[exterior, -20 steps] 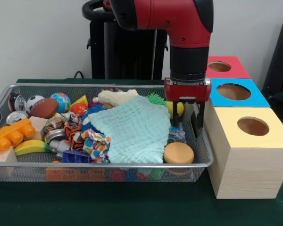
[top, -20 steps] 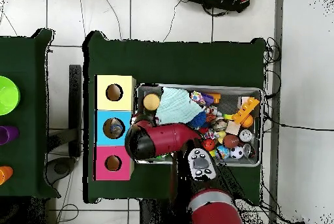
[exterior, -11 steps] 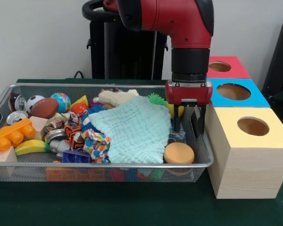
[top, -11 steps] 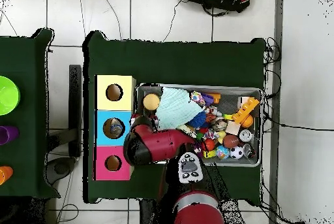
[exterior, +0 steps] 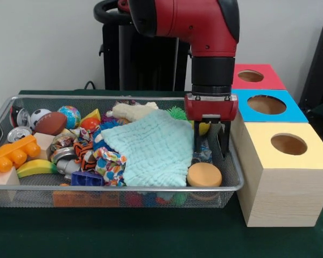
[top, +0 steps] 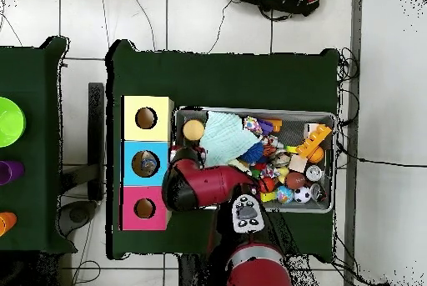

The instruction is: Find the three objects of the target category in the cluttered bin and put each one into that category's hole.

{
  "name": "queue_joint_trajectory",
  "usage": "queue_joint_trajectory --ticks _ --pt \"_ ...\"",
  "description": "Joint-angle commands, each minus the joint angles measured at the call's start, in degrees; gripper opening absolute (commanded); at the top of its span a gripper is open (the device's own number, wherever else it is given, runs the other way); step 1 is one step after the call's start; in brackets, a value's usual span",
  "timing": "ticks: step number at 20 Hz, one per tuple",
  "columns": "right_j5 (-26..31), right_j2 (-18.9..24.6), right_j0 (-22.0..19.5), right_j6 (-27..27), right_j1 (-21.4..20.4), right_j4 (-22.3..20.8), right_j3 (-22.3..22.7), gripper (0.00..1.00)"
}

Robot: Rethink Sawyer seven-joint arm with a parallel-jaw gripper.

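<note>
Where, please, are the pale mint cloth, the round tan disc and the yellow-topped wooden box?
pale mint cloth (exterior: 153, 148), front view, centre.
round tan disc (exterior: 204, 174), front view, top face.
yellow-topped wooden box (exterior: 274, 191), front view, front wall.

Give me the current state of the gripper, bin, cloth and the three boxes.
gripper: open, lowered inside the bin, holding nothing.
wire bin: cluttered with toys.
light blue cloth: spread over the clutter.
yellow box: hole looks empty.
blue box: something inside the hole.
red box: hole looks empty.
</note>
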Motion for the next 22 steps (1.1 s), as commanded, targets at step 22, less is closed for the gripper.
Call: queue_joint_trajectory --ticks 22 --pt "20.2 2.2 -1.2 1.3 -2.1 -1.8 -0.6 1.00"
